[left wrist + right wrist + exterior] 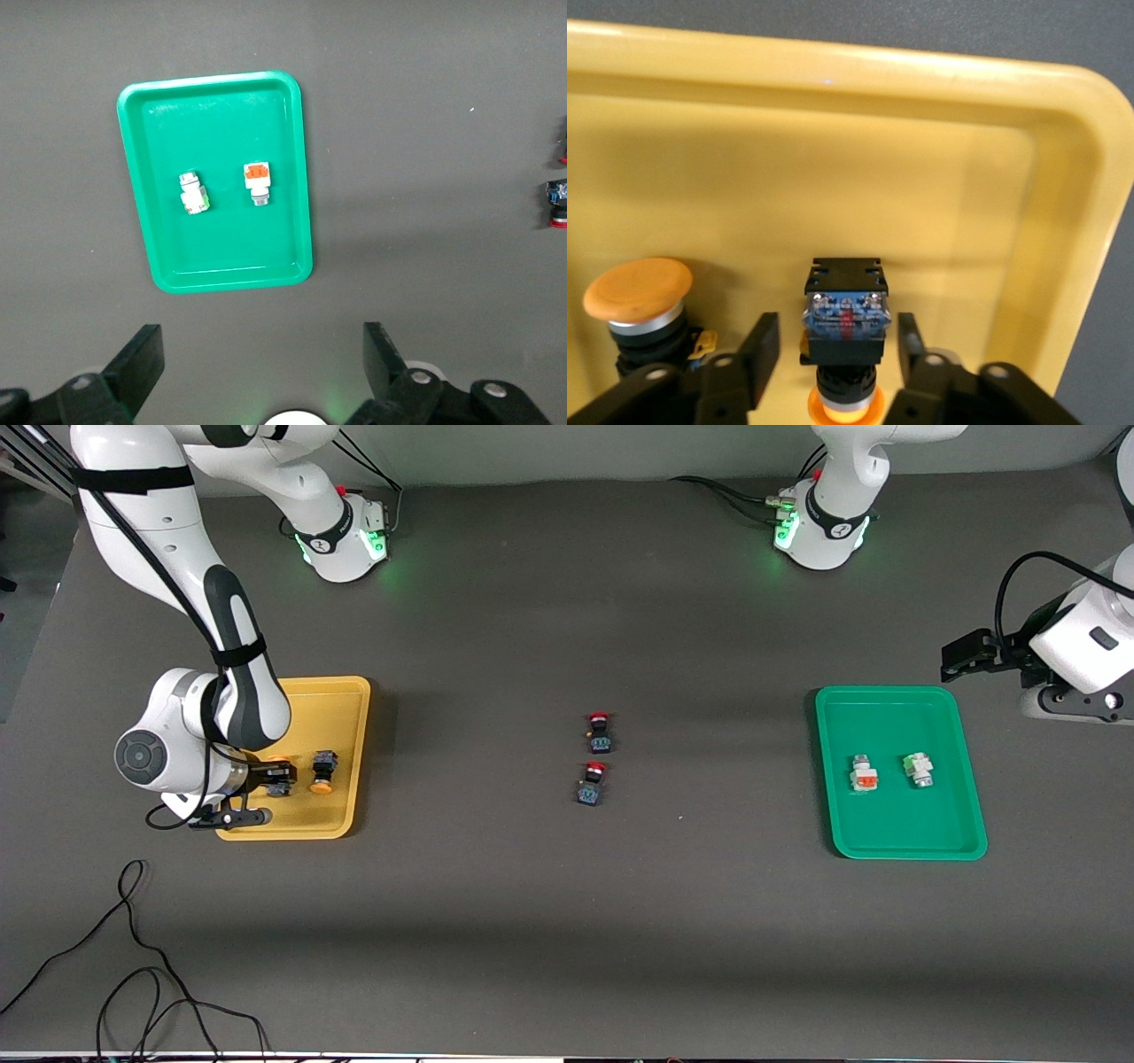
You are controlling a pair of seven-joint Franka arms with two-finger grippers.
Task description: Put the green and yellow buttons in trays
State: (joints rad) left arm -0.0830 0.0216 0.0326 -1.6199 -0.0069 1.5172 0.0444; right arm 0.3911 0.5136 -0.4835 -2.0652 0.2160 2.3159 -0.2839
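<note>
Yellow-capped button (843, 329) sits between the right gripper's (833, 350) narrowly spread fingers in the yellow tray (350, 731); no writing legible.
Second yellow button (322, 771) is seen at its 3 o'clock. Left gripper (261, 367), held wide and empty, waits near the green tray (886, 841) with two white buttons (864, 773).

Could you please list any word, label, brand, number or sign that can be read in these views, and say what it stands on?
None can be read.
Round dark marks on both arm bases: too small.
Printed face of the yellow-capped button between the right gripper jaws, in the yellow tray: blurred.
</note>
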